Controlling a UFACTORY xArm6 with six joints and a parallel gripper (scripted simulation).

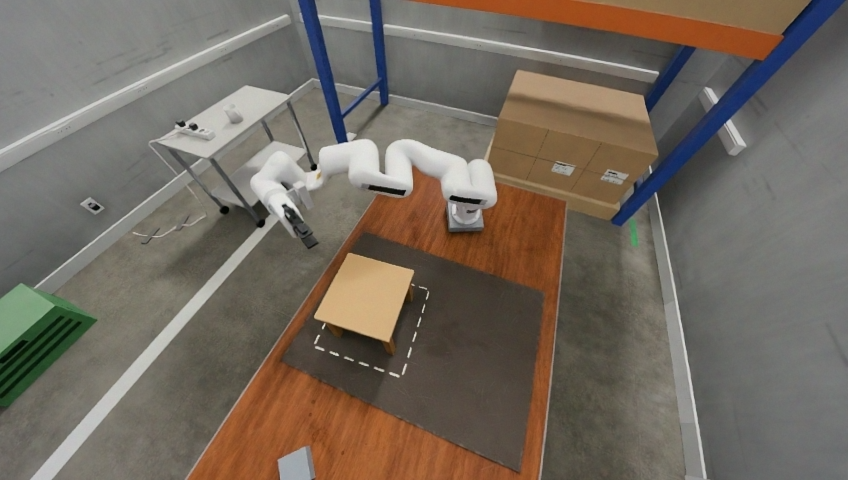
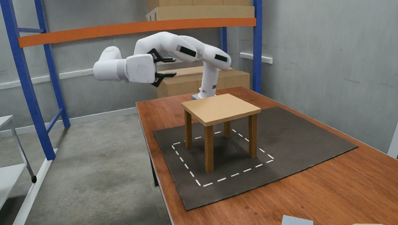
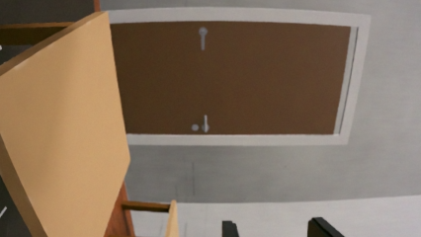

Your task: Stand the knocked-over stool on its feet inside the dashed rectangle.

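Exterior view: stool (image 2: 220, 109) stands on four feet inside the dashed rectangle (image 2: 223, 179) on the counter (image 2: 321, 192). Gripper (image 2: 166, 66) half open, empty, well clear; we judge no further contact needed.

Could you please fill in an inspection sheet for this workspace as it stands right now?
Surface: wooden table bearing a dark mat.
Job's things: stool upright on four legs inside the dashed rectangle.
Clutter: grey block at the table's near edge.
Gripper: gripper part open, holding nothing, off the table's side.
Cables: power strip on the cart, cord on the floor.
Surroundings: blue rack, cardboard boxes, green unit.
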